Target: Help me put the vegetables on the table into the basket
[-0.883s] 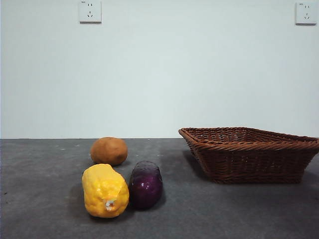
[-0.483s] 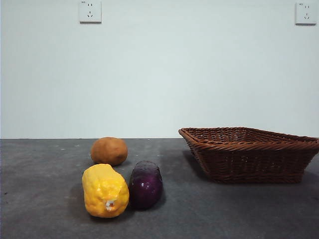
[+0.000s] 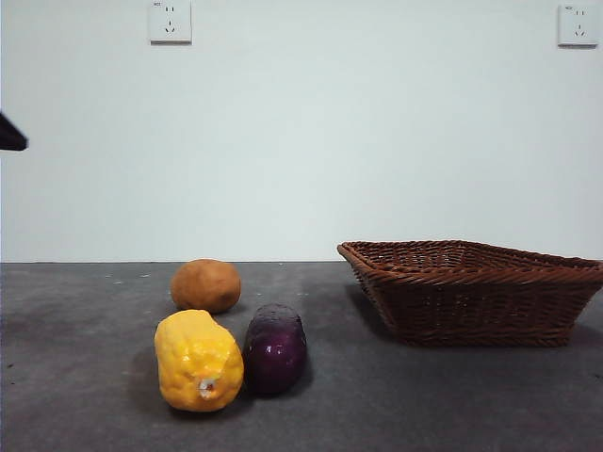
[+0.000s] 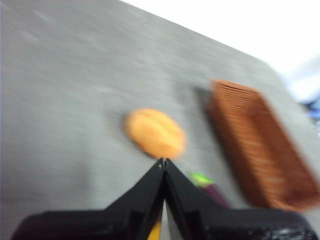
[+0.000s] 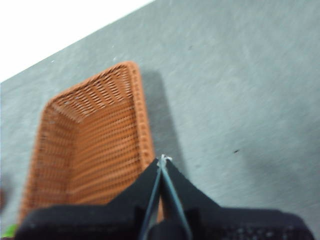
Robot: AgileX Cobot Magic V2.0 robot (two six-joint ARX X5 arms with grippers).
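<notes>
Three vegetables lie on the dark grey table (image 3: 424, 400). They are a bumpy yellow corn (image 3: 198, 361), a glossy purple eggplant (image 3: 275, 348) touching its right side, and a brown potato (image 3: 205, 285) behind them. The brown wicker basket (image 3: 471, 292) stands to the right and holds nothing that I can see. My left gripper (image 4: 163, 161) hangs shut and high above the table, with the potato (image 4: 155, 133) just beyond its tips and the basket (image 4: 255, 145) off to one side. My right gripper (image 5: 162, 159) is shut high above the table, off to the side of the basket (image 5: 90, 145).
A black arm tip (image 3: 11, 134) pokes in at the left edge of the front view, well above the table. Two wall sockets (image 3: 171, 21) sit high on the white wall behind. Bare table lies between the vegetables and the basket.
A black arm tip has come into the front view at the left edge. The vegetables and the basket have not moved.
</notes>
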